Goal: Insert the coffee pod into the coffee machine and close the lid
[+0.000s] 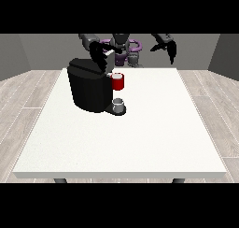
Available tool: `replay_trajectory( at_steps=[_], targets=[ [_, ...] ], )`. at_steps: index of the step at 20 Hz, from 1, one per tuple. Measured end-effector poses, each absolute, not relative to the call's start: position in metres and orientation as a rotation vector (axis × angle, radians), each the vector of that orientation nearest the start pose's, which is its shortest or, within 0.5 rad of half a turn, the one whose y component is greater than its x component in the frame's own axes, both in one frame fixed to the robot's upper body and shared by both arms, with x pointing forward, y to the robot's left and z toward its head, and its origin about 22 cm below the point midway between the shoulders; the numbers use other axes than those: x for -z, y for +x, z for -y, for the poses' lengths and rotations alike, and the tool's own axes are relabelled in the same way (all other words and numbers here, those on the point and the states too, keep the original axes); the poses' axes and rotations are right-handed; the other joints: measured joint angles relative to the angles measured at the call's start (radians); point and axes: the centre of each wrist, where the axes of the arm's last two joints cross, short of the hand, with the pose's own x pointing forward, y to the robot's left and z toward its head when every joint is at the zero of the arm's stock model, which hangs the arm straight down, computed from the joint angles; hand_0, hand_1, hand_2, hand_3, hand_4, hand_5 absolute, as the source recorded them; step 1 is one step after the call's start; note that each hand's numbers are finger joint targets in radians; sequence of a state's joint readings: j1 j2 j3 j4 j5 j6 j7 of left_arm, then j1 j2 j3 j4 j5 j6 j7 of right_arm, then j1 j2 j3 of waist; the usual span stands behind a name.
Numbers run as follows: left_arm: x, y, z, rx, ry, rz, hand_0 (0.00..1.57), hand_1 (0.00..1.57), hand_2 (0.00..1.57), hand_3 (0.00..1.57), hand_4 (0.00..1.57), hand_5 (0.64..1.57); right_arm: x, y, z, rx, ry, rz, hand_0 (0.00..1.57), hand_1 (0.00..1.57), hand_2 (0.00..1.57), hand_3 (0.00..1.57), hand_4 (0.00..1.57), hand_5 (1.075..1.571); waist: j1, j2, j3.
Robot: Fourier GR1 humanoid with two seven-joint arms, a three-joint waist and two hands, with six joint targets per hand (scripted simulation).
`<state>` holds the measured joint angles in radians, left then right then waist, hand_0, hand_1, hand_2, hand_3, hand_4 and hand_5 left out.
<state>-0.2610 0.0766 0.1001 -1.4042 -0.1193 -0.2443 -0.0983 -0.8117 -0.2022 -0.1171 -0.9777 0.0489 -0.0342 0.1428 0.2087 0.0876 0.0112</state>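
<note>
The black coffee machine [88, 89] stands on the left half of the white table [154, 129]. Its light grey lid [108, 58] is tipped up at the top front. Below the lid a red part [118, 82] juts from the machine's front, and a small grey cup [119, 105] sits on its base. No separate coffee pod shows. The hand at the view's left [98, 54] hangs over the machine's top beside the raised lid, fingers pointing straight down. The hand at the view's right [170, 48] is raised above the table's far edge, fingers relaxed and holding nothing.
The machine's base and cup take up the table's middle left. The robot's body [122, 47] stands behind the table's far edge. Wooden floor [23, 96] surrounds the table.
</note>
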Motion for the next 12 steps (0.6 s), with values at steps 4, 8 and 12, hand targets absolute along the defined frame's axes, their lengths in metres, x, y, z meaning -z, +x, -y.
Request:
replay_trajectory(
  at_steps=[4,8,12],
  targets=[
    [-0.033,0.310,-0.238,0.350,-0.056,1.726,0.00,0.00,0.00,0.00,0.36,1.571,-0.143,0.420,0.210,-0.248,-0.202,1.618,0.00,0.00,0.00,0.00,0.09,1.571,0.011,0.021,0.0035],
    [-0.039,0.315,-0.228,0.379,-0.075,1.735,0.00,0.00,0.00,0.00,0.33,1.571,-0.158,0.423,0.212,-0.281,-0.286,1.615,0.00,0.00,0.00,0.00,0.30,1.571,0.037,0.039,0.0085],
    [-0.042,0.316,-0.221,0.406,-0.100,1.751,0.00,0.00,0.00,0.00,0.39,1.571,-0.171,0.422,0.221,-0.276,-0.342,1.598,0.00,0.00,0.00,0.00,0.16,1.571,0.070,0.053,0.0129]
  ],
)
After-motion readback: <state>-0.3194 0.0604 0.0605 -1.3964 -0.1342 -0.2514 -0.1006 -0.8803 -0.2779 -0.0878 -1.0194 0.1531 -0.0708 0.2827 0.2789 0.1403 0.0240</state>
